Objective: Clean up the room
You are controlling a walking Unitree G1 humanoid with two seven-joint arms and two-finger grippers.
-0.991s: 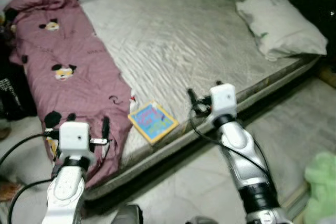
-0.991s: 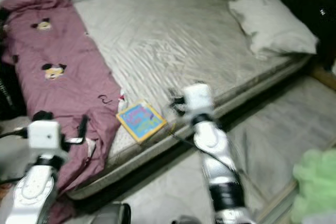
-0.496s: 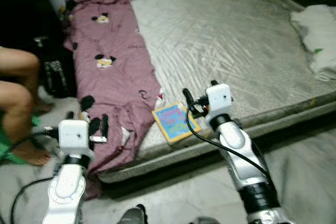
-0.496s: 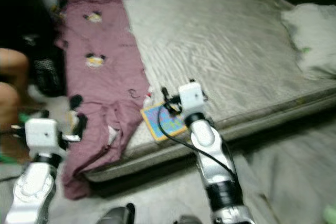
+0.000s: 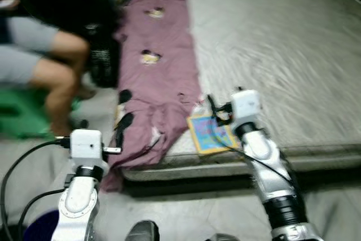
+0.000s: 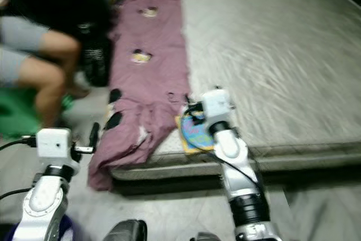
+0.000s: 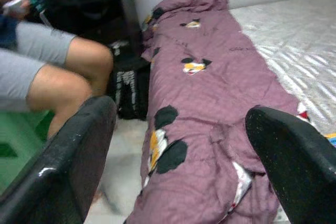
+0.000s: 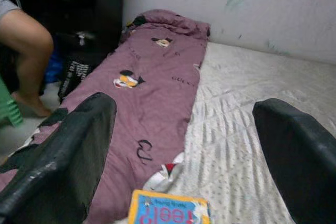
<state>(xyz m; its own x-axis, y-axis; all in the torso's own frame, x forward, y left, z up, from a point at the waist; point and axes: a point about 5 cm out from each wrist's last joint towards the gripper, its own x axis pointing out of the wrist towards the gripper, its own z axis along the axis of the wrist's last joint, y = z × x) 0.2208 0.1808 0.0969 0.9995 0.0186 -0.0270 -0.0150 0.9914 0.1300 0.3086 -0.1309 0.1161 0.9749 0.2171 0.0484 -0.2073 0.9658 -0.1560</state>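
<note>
While a mauve blanket drapes it, the mattress stays bare

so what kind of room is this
Most likely a bedroom: a bare mattress lies low on the floor, a pink cartoon-print blanket is spread along its edge, and a person's legs are beside it.

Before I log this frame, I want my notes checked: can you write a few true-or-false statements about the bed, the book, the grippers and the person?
1. The pink blanket hangs over the mattress edge. True.
2. The right gripper is shut on the book. False: it is open, above the book.
3. A person sits beside the bed. True.
4. The left gripper holds the blanket. False: open, holding nothing.
</note>
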